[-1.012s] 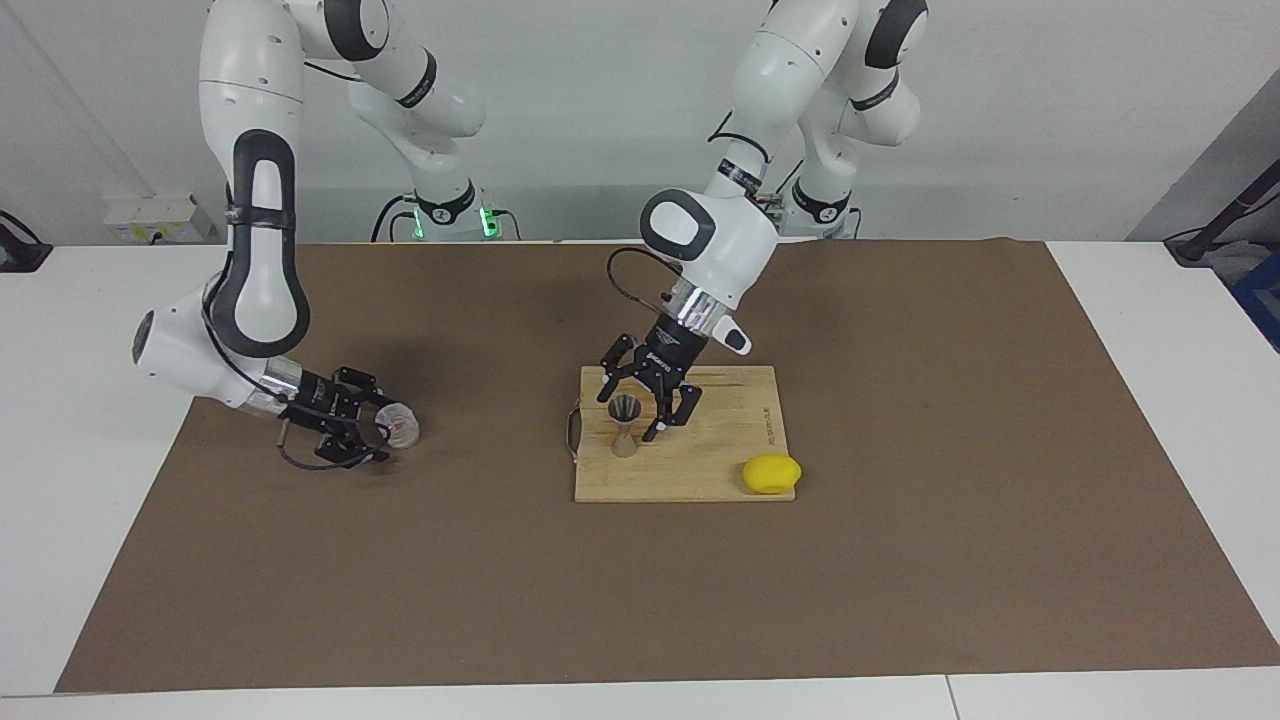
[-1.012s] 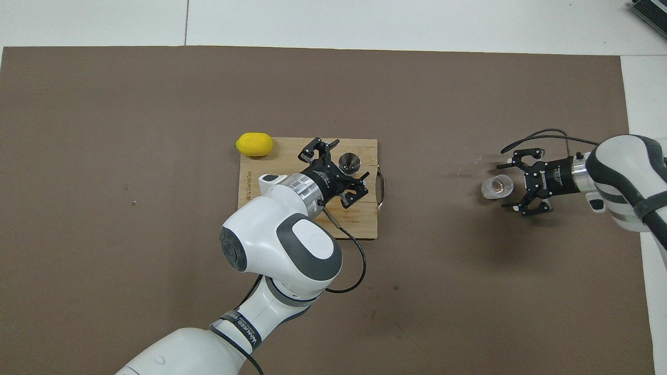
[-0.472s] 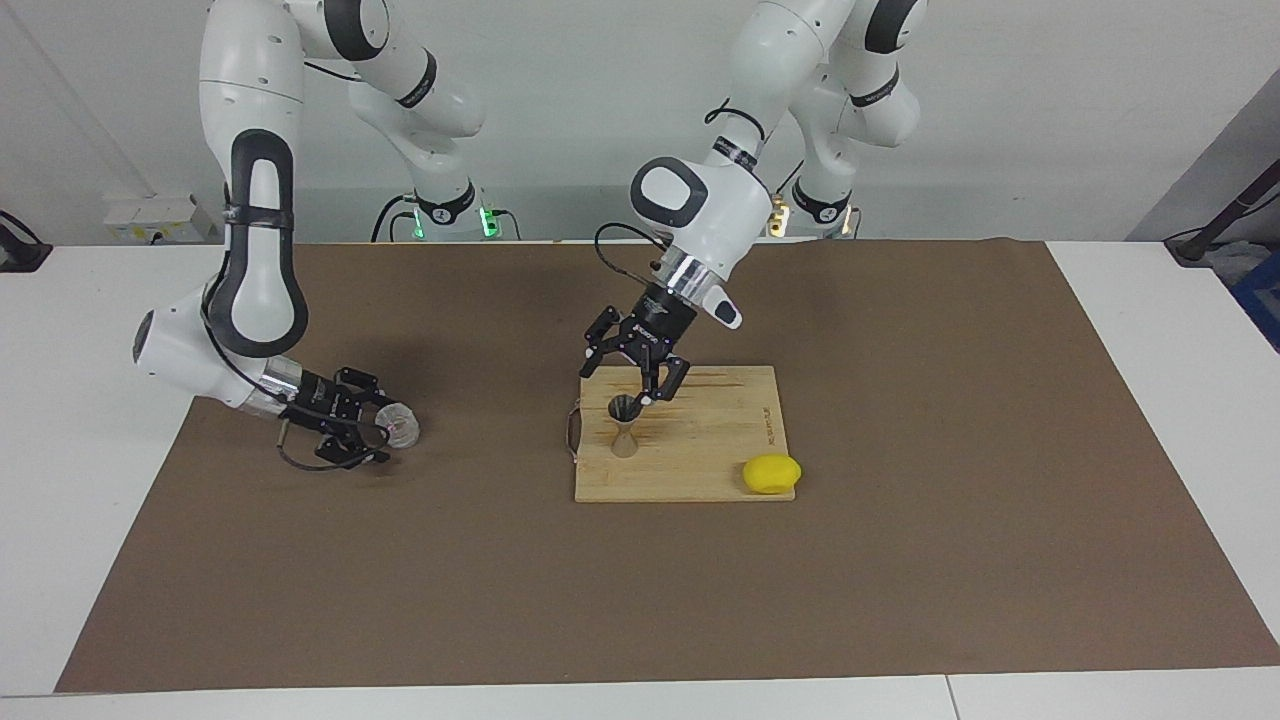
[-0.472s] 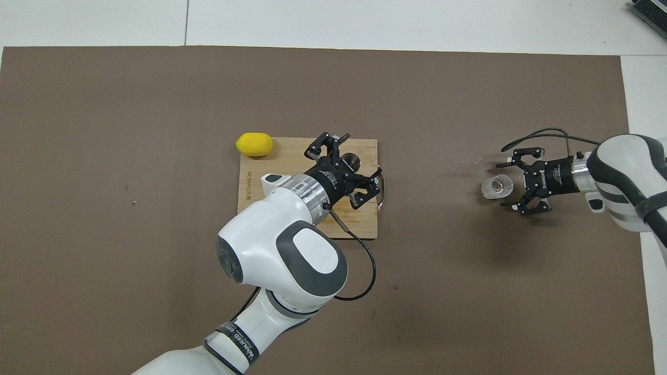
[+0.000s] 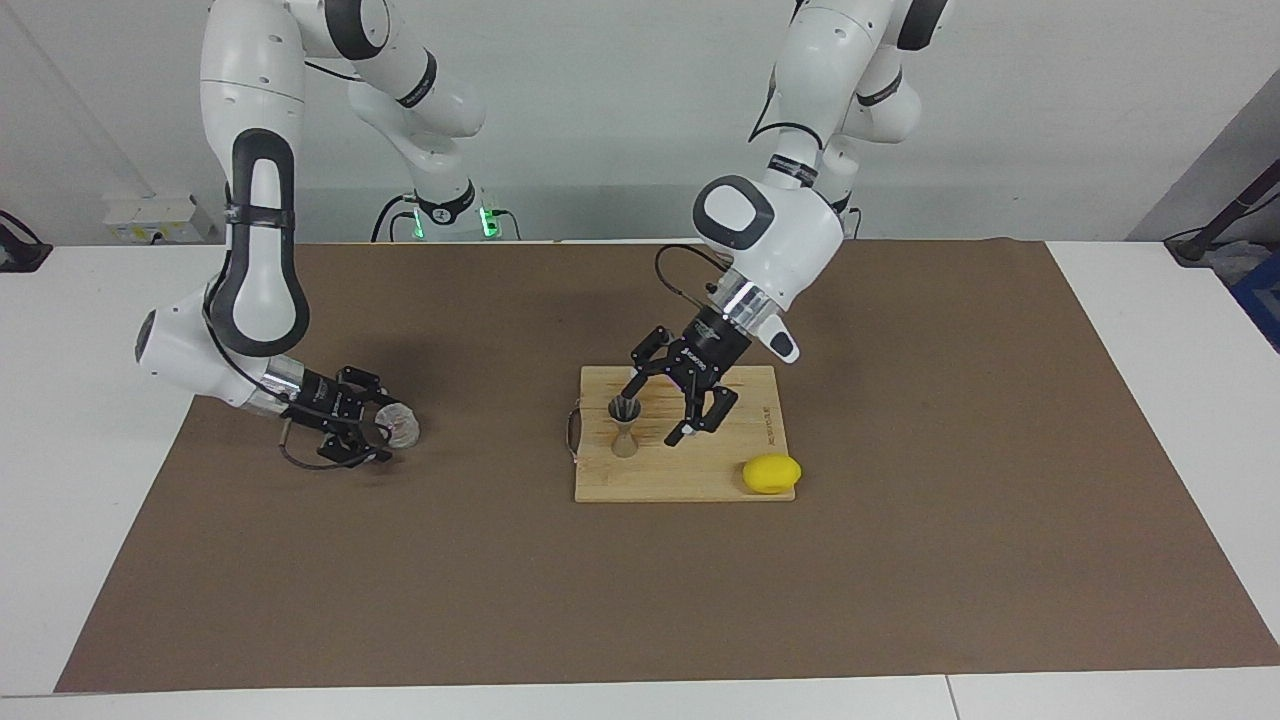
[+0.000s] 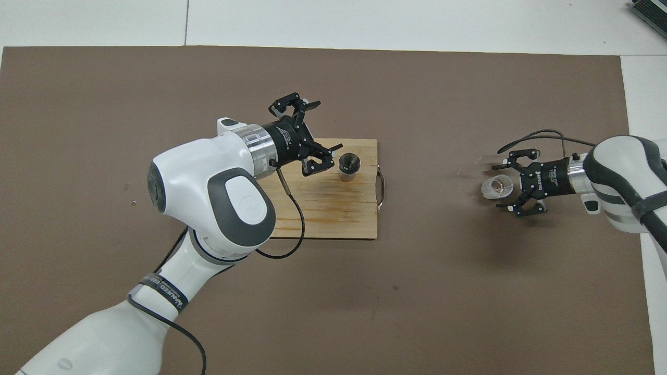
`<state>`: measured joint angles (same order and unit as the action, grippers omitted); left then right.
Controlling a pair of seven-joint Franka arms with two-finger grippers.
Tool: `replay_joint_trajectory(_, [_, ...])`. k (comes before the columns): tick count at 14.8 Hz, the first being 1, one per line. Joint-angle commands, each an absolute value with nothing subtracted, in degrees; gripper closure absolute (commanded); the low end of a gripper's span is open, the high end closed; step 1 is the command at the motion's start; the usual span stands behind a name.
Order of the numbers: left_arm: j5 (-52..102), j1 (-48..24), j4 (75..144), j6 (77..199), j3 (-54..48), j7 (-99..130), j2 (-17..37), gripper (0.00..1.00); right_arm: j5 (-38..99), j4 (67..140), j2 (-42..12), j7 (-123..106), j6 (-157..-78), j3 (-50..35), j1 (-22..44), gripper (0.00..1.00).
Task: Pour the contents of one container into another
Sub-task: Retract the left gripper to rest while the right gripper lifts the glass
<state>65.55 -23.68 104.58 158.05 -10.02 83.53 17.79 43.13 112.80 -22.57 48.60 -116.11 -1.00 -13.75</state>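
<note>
Left gripper [image 5: 660,405] [image 6: 316,133], jaws spread, has shifted toward the left arm's end, now beside the upright grey hourglass jigger [image 5: 625,427] [image 6: 349,165] on the cutting board [image 5: 690,470] [image 6: 333,208]. Right gripper [image 5: 372,428] [image 6: 508,188], jaws spread, stays around the ribbed glass cup [image 5: 400,425] [image 6: 496,187] (on the mat). 1 lemon [image 5: 771,473] rests farthest.

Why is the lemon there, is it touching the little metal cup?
Apart. The facing view shows bare board between the lemon and the metal cup.
</note>
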Motion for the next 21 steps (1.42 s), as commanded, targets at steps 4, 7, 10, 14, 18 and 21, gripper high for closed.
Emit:
replay_joint_trajectory(4, [36.45, -15.04, 102.4, 140.9, -9.93, 83.23, 14.33, 0.0, 45.26, 115.22, -20.65, 47.29, -116.46, -1.05, -13.45, 0.12])
replay_joint_trajectory(7, [19.21, -13.2, 101.69, 139.57, -9.93, 83.06, 14.33, 0.0, 45.26, 115.14, -20.65, 47.11, -116.46, -1.05, -13.45, 0.29])
replay_joint_trajectory(10, [9.44, -8.28, 101.69, 136.86, -10.02, 79.21, 14.15, 0.0, 45.26, 115.22, -20.65, 47.11, -116.89, -0.97, -13.53, 0.3])
replay_joint_trajectory(14, [5.63, -3.26, 101.78, 131.31, -9.84, 52.37, 13.27, 0.0, 45.26, 115.22, -20.65, 47.11, -116.81, -0.97, -13.54, 0.51])
replay_joint_trajectory(18, [5.27, 2.19, 101.6, 127.63, -9.76, 28.43, 13.1, 0.0, 45.18, 114.96, -19.34, 47.72, -117.33, -0.97, -13.36, 1.0])
replay_joint_trajectory(21, [-2.41, 2.55, 98.11, 119.58, -9.58, 18.84, 12.74, 0.0, 44.48, 114.26, -17.85, 49.04, -117.51, -0.79, -11.88, 1.0])
